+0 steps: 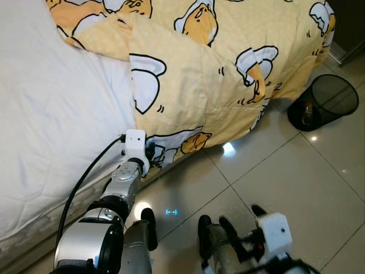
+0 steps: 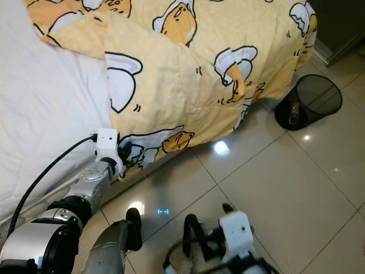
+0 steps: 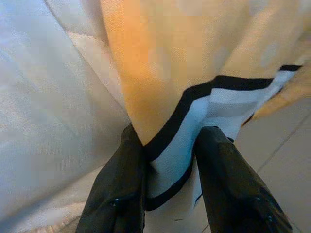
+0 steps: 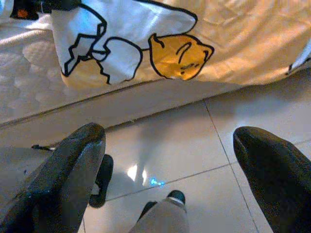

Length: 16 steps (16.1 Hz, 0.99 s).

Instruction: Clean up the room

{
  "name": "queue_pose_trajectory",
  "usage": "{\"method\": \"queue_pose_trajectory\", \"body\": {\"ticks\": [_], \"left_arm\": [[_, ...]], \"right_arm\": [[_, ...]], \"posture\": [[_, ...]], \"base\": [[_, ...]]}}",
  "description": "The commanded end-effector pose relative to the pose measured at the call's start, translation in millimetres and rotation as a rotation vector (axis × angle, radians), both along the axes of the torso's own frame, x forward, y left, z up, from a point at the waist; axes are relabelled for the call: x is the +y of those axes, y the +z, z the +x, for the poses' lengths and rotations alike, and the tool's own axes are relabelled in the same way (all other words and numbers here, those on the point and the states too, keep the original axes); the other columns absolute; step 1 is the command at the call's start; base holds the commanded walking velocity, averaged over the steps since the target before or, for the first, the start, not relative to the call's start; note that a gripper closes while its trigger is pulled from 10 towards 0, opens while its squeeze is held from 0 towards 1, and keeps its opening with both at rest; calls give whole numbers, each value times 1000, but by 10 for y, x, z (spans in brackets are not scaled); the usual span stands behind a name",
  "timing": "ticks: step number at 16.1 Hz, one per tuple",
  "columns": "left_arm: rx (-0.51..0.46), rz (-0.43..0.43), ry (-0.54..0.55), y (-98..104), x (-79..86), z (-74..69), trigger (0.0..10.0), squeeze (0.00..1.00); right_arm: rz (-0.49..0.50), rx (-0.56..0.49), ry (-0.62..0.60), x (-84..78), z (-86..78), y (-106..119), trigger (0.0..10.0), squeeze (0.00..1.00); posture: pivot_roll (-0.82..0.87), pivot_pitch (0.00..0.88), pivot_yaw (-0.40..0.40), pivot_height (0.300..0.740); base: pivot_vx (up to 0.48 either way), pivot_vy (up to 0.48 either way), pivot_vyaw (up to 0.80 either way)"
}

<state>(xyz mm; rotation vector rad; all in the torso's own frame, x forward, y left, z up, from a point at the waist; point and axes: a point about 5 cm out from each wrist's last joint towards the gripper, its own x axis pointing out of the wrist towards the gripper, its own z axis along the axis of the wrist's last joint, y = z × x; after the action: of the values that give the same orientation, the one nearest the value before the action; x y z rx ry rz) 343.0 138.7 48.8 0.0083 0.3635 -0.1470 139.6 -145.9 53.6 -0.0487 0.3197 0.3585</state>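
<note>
Here, left gripper (image 3: pixel 167 160) pinches the yellow blanket (image 1: pixel 194 74) edge; right gripper (image 4: pixel 167 160) open.

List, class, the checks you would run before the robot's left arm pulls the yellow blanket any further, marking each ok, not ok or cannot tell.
1. Left gripper has the yellow blanket between its fingers: ok, the hanging corner sits pinched between them.
2. Grip holds plenty of cloth: cannot tell, the fingers hide how far the edge reaches in.
3. Right gripper is free: ok, open above the floor tiles, holding nothing.
4. Black mesh bin stands apart from the blanket: ok, on the tiles near the bed's corner.
5. White sheet is uncovered beside the blanket: ok.
</note>
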Motion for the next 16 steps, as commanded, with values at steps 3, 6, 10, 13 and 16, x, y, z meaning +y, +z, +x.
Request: {"method": "queue_pose_trajectory", "body": {"ticks": [3,6,10,13,16], "left_arm": [[92,-11,-111,-161,-189,-113,0,0],[86,-27,-163,-146,-236,-113,0,0],[93,-19,-163,-183,-235,-144,0,0],[77,67,-94,-185,-119,-133,10000,0],[65,24,-57,-234,-38,-189,10000,0]], "right_arm": [[29,57,-59,-38,41,-86,10000,0],[25,44,-47,-37,124,-106,10000,0],[20,43,-27,2,159,-142,10000,0],[15,17,-5,41,280,-168,10000,0],[21,0,-11,64,399,-188,10000,0]], "posture": [[-236,332,-39,740],[-232,318,-38,740],[-223,290,-37,740],[-208,244,-26,740],[-174,212,-11,740]], "base": [[0,0,0],[0,0,0],[0,0,0],[0,0,0],[-220,0,0]]}}
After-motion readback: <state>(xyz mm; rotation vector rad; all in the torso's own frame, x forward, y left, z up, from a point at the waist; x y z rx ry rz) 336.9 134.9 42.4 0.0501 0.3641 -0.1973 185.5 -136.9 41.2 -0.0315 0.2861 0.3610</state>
